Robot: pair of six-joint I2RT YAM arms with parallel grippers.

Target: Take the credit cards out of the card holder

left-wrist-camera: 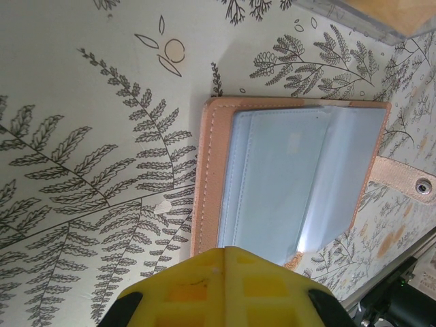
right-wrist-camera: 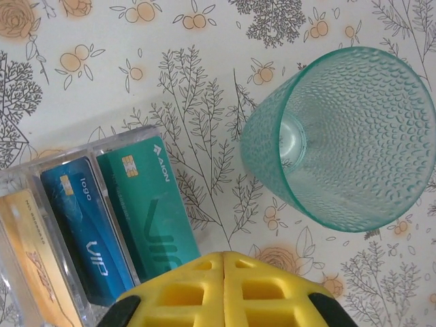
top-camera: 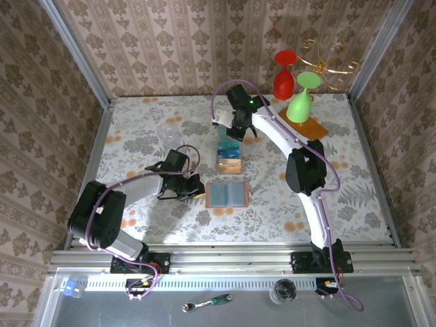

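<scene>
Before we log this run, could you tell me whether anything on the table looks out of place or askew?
Only the far right corner: the red stemmed glass and the green stemmed glass appear to stand upside down, feet up, the green one on the orange wooden slab.

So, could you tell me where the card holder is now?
In the top view, the card holder lies open just right of the left gripper.
</scene>
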